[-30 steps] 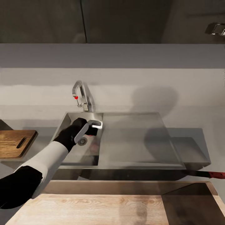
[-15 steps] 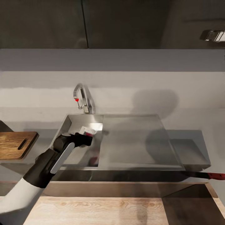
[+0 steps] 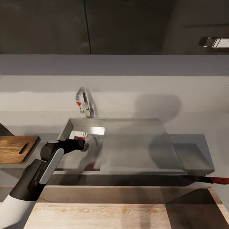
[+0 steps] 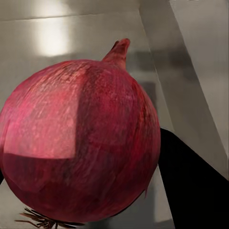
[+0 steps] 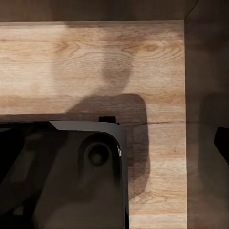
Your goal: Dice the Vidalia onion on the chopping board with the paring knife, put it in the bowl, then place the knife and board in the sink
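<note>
- Nearest the camera in the head view, a pale wooden surface with visible grain (image 3: 105, 216) is seen running across the bottom, with a shadowed darker part at its right.
- In the right wrist view, the same kind of light wood (image 5: 95, 62) is seen under a dark rounded robot part (image 5: 62, 176); whether the right gripper is released or clenched cannot be told.
- At the right edge of the head view, a slim knife with a dark blade and a red handle (image 3: 210, 180) is seen lying just beyond the front rim of the sink unit.
- The left arm, white at the near end and black with a grey strip further out (image 3: 38, 171), is stretched from the lower left toward the basin.
- The left gripper (image 3: 79, 141) is held over the rectangular stainless steel sink (image 3: 95, 125), near its round dark drain (image 3: 86, 147).
- The small pinkish-red round Vidalia onion (image 4: 81, 143) is grasped in the left gripper; in the left wrist view it is seen close up with its pointed tip away from the camera, a dark finger (image 4: 191, 186) beside it and steel basin wall behind it.
- In the head view a little red of the onion is seen at the gripper.
- The flat steel drainboard (image 3: 140, 143) is seen to the right of the basin.
- The dark brown wooden chopping board with an oblong slot handle (image 3: 12, 149) is seen lying on the smooth grey countertop (image 3: 197, 124), to the left of the sink and apart from it.
- The curved chrome tap with a red knob (image 3: 83, 103) is seen behind the basin.
- Farthest back, dark grey wall cabinets (image 3: 121, 25) are seen above the grey wall.
</note>
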`<state>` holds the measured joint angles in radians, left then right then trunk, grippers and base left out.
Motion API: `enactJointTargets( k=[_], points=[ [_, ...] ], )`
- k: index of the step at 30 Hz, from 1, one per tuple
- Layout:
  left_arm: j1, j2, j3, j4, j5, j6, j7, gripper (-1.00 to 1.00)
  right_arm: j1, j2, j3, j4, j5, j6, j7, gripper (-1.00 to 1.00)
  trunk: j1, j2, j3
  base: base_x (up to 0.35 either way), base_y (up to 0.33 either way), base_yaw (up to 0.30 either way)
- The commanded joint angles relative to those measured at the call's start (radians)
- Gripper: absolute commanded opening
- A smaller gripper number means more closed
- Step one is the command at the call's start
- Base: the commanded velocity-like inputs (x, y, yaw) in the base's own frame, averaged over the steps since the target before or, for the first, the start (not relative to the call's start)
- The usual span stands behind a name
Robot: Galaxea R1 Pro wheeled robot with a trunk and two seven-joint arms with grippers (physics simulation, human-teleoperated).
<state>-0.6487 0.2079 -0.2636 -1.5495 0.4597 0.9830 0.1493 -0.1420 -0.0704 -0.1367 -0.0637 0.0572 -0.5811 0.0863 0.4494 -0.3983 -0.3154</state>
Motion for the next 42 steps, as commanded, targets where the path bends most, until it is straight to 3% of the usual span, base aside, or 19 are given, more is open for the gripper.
enactJointTargets(
  k=[1,16,20,34,38,40,42],
  points=[
    [0.000,0.000,-0.001,-0.001,0.009,0.003,0.009,-1.00,-0.001,0.000,-0.009,0.001,0.006,-0.003,0.006,1.00,0.001,-0.002,0.000,-0.007,0.000,0.000],
    [0.003,-0.009,0.004,-0.002,0.011,0.003,0.007,-1.00,-0.001,0.000,-0.009,0.001,0.006,-0.005,0.006,1.00,0.001,-0.002,0.024,-0.059,0.000,0.000],
    [0.003,-0.037,0.004,-0.001,0.011,0.003,0.007,-1.00,-0.001,0.000,-0.009,0.001,0.006,-0.005,0.006,1.00,0.001,-0.002,0.030,-0.003,0.000,0.000],
    [0.000,-0.046,0.004,-0.003,0.011,0.005,0.007,-1.00,-0.001,0.000,-0.009,0.001,0.006,-0.005,0.006,1.00,0.001,-0.002,0.052,0.000,0.044,0.000],
    [0.000,-0.058,0.005,-0.003,0.011,0.004,0.008,-1.00,-0.001,0.000,-0.008,0.001,0.006,-0.005,0.006,1.00,0.001,-0.002,0.059,0.000,0.018,0.000],
    [0.000,-0.067,0.005,-0.002,0.010,-0.016,0.010,-1.00,-0.001,0.000,-0.008,0.001,0.006,-0.005,0.006,1.00,0.001,-0.002,0.062,0.000,0.004,0.000],
    [0.000,-0.070,0.002,-0.002,0.010,-0.077,0.009,-1.00,-0.001,0.000,-0.008,0.001,0.006,-0.005,0.006,1.00,0.001,-0.002,0.065,0.000,0.002,0.000]
  ],
)
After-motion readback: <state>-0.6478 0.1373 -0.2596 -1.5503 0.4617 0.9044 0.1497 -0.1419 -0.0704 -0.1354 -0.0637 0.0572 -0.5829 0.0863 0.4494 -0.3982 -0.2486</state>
